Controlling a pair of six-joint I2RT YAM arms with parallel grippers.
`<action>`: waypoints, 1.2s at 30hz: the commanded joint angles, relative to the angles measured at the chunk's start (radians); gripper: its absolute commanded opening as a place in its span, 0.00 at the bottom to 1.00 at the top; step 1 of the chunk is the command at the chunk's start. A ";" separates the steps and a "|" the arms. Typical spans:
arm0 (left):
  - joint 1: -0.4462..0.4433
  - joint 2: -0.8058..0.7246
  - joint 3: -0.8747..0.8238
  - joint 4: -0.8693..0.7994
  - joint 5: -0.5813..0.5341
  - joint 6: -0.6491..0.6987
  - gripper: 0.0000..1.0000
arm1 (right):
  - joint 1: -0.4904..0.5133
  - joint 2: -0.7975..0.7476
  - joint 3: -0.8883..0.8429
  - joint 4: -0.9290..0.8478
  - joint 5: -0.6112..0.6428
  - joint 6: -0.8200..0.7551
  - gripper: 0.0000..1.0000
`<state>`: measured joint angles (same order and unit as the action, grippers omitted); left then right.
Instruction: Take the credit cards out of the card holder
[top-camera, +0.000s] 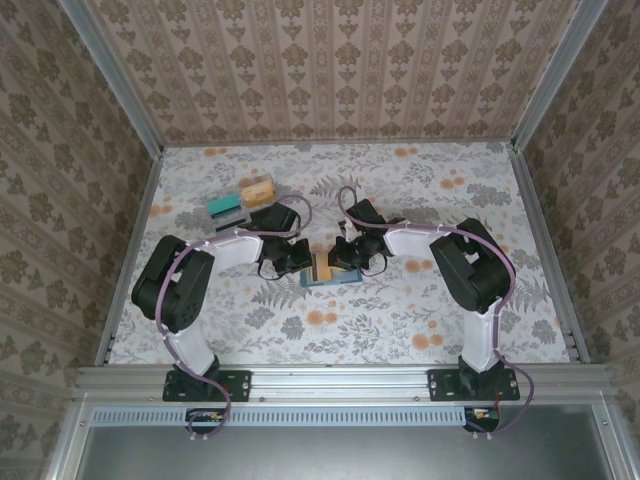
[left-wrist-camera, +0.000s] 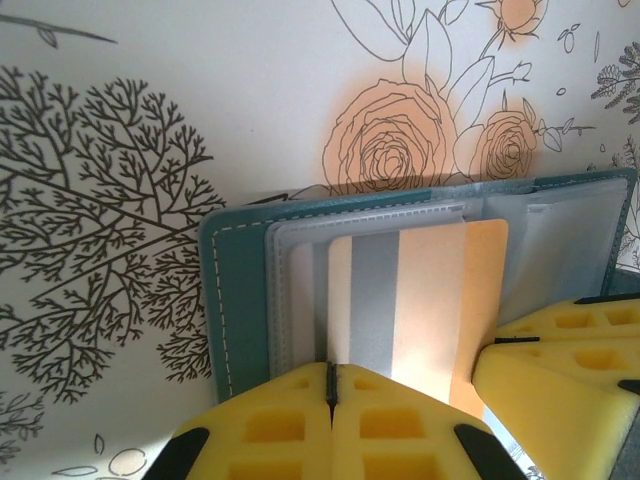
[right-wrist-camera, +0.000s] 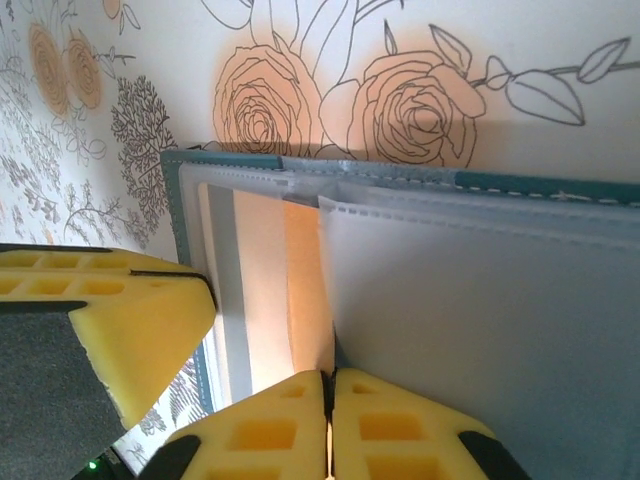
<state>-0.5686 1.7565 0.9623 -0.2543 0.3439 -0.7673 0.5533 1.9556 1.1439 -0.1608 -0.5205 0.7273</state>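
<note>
The card holder (top-camera: 328, 276) lies open on the flowered table between my two grippers. Its teal edge (left-wrist-camera: 238, 300) and grey inner pockets (right-wrist-camera: 480, 320) show close up. A tan-orange credit card with a grey stripe (left-wrist-camera: 425, 300) (right-wrist-camera: 265, 290) sits in it. My left gripper (left-wrist-camera: 332, 372) (top-camera: 298, 262) is shut, its tips down on that card's near edge. The right gripper (right-wrist-camera: 330, 382) (top-camera: 347, 260) is closing where the card's slightly lifted edge meets a pocket's edge, and a thin strip runs into its seam. Two more credit cards, one teal-green (top-camera: 225, 207) and one tan (top-camera: 259, 190), lie at the back left.
Each wrist view catches the other gripper's yellow fingers (left-wrist-camera: 560, 370) (right-wrist-camera: 100, 320) close alongside, so the two grippers crowd over the holder. Patterned walls and metal rails (top-camera: 130, 250) bound the table.
</note>
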 joint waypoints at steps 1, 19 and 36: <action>-0.003 0.019 -0.033 -0.088 -0.034 0.003 0.06 | 0.007 -0.003 -0.003 -0.003 0.023 -0.007 0.04; 0.003 0.041 -0.012 -0.086 0.012 0.023 0.10 | -0.012 -0.012 -0.041 0.034 -0.023 -0.014 0.19; 0.010 0.051 -0.001 -0.107 0.007 0.033 0.08 | -0.022 -0.092 -0.079 -0.013 0.097 -0.042 0.00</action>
<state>-0.5613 1.7653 0.9710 -0.2722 0.3786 -0.7620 0.5392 1.9255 1.0950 -0.1162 -0.5224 0.7090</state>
